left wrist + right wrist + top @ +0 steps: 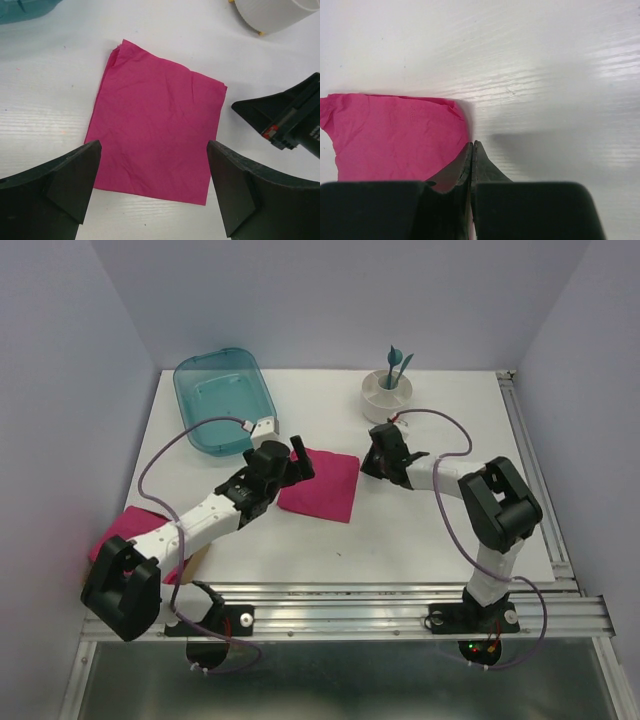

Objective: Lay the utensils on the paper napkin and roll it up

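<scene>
Magenta paper napkin [320, 486] lies flat mid-frame; utensils [398, 362] stand in white cup [388, 395], upper centre. Left gripper [154, 149] gapes empty over napkin; right gripper [472, 148] pinched closed, empty. Right should open, lift one utensil straight, avoid tipping cup

1. The napkin [155, 100] is thin paper — matt and a little crinkled.
2. The table [545, 60] is smooth and a bit shiny.
3. The tub [220, 398] is see-through plastic — glossy.
4. The left gripper [153, 144] has black, matt fingers [55, 185].
</scene>
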{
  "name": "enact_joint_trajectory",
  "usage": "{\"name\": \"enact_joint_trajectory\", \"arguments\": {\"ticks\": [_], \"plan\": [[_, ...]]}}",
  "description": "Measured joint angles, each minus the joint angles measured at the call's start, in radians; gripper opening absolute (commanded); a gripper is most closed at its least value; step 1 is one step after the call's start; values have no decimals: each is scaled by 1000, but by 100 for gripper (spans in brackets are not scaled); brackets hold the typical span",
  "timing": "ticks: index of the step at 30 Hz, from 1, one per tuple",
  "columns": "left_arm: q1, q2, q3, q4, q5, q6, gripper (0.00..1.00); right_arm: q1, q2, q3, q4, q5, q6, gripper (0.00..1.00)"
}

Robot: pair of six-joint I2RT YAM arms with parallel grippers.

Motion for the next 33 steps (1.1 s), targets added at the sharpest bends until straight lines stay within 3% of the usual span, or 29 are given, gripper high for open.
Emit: {"name": "enact_joint_trajectory", "arguments": {"ticks": [6,13,17,21,33], "plan": [[-6,144,32,85,58,61,99,-21,-84,-53,-12,47,-8,1],[-6,224,84,150,90,82,99,-79,-182,-140,20,-32,-62,11],[-6,217,74,171,99,67,99,-79,-179,-129,61,-143,-106,29],[-6,181,24,185,101,53,99,-77,-119,-83,76,-235,-132,41],[-6,137,-72,200,100,42,98,-77,5,23,78,-276,-153,43]]}}
